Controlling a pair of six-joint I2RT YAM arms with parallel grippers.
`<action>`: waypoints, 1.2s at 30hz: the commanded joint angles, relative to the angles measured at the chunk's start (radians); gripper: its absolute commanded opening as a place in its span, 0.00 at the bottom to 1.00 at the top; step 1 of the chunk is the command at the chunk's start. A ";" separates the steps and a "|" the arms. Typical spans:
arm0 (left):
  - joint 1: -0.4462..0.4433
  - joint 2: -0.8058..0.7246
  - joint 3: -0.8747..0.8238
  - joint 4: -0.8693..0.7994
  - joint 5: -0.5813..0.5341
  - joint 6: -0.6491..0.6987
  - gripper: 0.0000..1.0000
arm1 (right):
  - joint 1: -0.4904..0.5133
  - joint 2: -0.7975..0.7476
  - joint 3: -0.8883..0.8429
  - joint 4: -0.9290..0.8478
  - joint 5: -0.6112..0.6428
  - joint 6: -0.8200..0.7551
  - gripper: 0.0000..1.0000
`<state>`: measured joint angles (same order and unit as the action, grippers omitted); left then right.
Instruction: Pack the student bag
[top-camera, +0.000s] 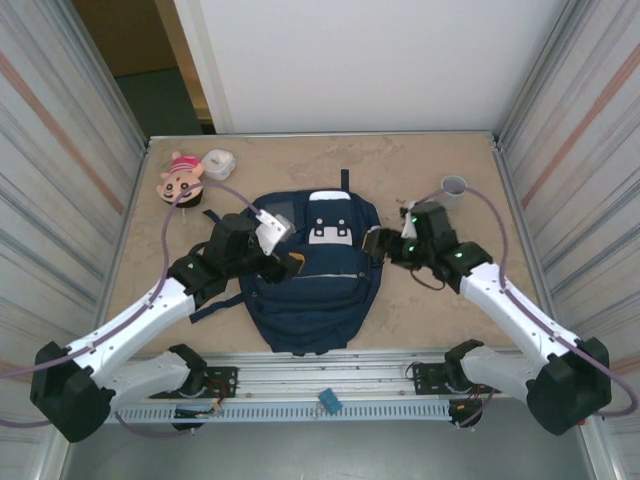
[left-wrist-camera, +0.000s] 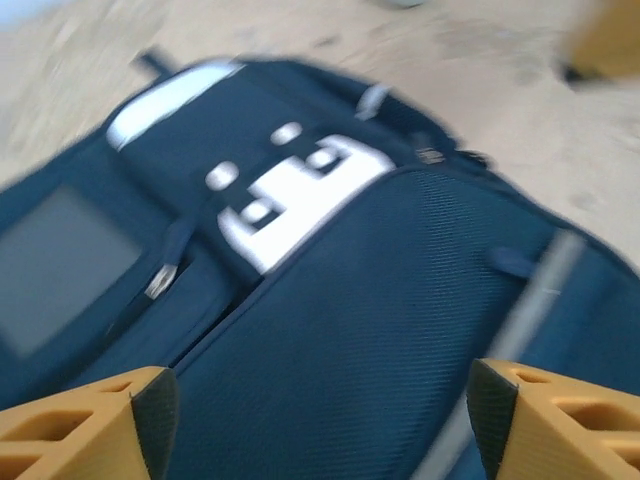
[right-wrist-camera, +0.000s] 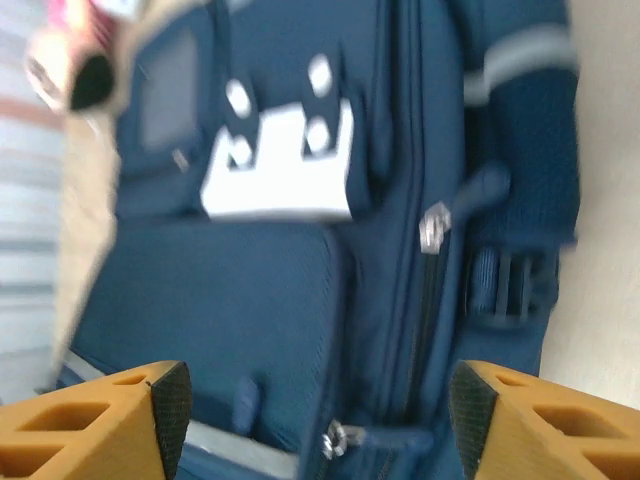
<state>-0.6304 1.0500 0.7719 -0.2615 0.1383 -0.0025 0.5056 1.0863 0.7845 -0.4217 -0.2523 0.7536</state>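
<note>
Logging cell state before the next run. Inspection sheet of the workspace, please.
Surface: beige mottled table.
Job's things: student bag flat, front up, mid-table.
Clutter: doll and white tub far-left; grey cup far-right; blue item on front rail.
Grippers: left claw and right claw open above the bag, holding nothing.
Cables: lilac cable loops off each arm; the left one passes the doll.
Surroundings: corrugated metal walls, white panel behind.

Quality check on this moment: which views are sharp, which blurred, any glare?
Top external: sharp, evenly lit, the student bag crisp. Left wrist: motion-smeared, bag markings streaked, though orange fingers of the left tool look sharper. Right wrist: also blurred, zipper pull soft, table washed out pale at right.
</note>
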 joint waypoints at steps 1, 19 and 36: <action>0.036 0.019 -0.047 -0.070 -0.122 -0.322 0.77 | 0.077 0.041 -0.044 -0.031 0.093 0.104 0.69; 0.020 0.421 -0.161 0.334 -0.183 -0.453 0.57 | 0.022 0.427 -0.094 0.252 0.130 0.065 0.53; 0.004 0.326 0.119 0.186 -0.107 -0.187 0.76 | -0.102 0.100 0.073 0.024 0.023 -0.135 0.67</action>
<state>-0.6113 1.4757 0.8604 -0.0238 -0.0093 -0.3317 0.4099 1.2842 0.8425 -0.3206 -0.1871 0.6746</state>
